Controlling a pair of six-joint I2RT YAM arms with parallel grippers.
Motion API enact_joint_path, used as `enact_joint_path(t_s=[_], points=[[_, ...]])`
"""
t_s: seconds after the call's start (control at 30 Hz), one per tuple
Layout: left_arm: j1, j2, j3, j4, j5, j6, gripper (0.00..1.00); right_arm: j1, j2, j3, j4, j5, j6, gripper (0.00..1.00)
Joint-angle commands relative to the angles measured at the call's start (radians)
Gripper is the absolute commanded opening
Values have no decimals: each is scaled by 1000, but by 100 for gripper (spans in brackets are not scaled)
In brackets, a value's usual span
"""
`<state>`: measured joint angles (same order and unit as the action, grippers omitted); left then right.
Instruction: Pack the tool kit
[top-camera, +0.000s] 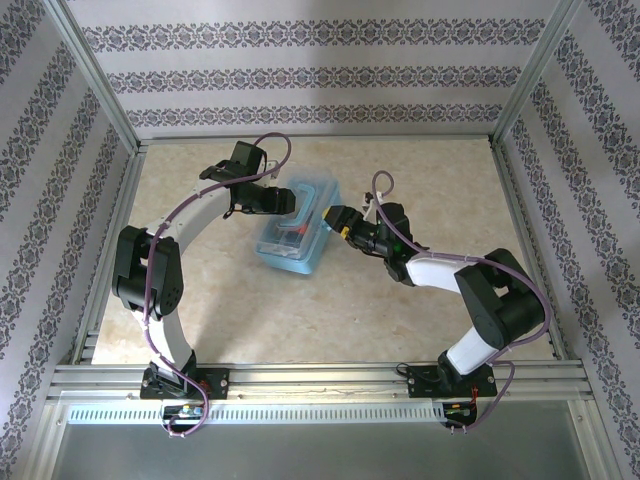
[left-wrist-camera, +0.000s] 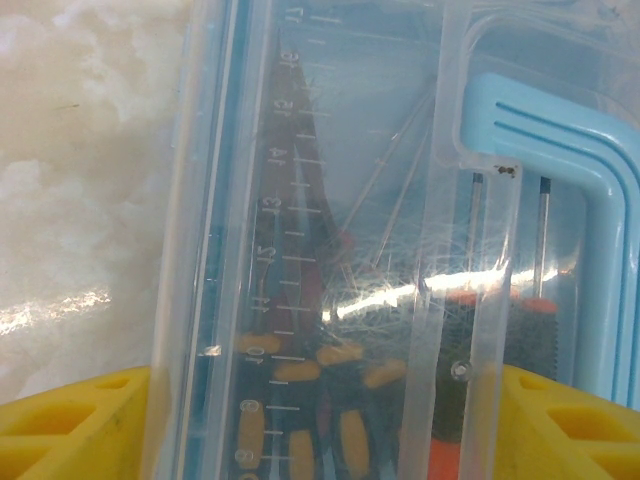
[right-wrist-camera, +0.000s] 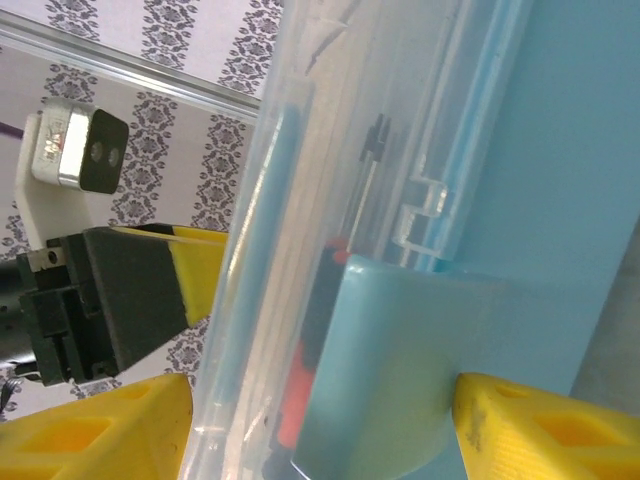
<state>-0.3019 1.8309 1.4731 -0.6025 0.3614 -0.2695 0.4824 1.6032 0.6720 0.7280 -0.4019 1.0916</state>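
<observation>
Translucent blue plastic makes up the case (top-camera: 296, 238), which lies near the middle of the worktop (top-camera: 430, 180), a little closer to its far edge than to its near edge. Its long side runs roughly from far to near, slightly skewed.

From the left, the left hand (top-camera: 292, 208) reaches over the far left part of the case. In its wrist view the yellow fingers (left-wrist-camera: 60, 425) stand wide apart. One sits just outside the case's long edge, the other over the lid near the pale blue handle (left-wrist-camera: 590, 190). I cannot tell whether they press on the case. Through the clear lid a moulded scale (left-wrist-camera: 285, 250) with numbers shows, and under it the tools (left-wrist-camera: 460, 340): black and orange handles with thin metal shafts, and dark grips with yellow patches.

The right hand (top-camera: 336, 224) meets the right side of the case. Its wrist view looks along the case's edge. The clear wall and the latch sit between its two yellow fingertips (right-wrist-camera: 530, 430), one to each side, but this hand is not yet pinching the case there. Beyond the clear wall, the same view shows the black body of the left hand with one yellow finger against the far side of the case.
</observation>
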Motion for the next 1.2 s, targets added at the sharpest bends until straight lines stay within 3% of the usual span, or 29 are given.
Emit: enact_joint_path(t_s=[0.0,0.4,0.63,0.9,1.17], points=[[-26,121,-65,-118,-29,-22,41,8,20,43,13,-6,-19,69],[-28,123,-60,-118,-23,-20,41,7,52,43,13,15,-18,67],[-27,123,-60,-116,-22,-20,41,-1,73,42,26,24,-14,53],[-28,124,-57,-117,-19,-18,41,-8,104,51,-6,16,-35,53],[-27,124,-58,-117,-16,-18,41,-10,123,46,-9,-2,-36,61]])
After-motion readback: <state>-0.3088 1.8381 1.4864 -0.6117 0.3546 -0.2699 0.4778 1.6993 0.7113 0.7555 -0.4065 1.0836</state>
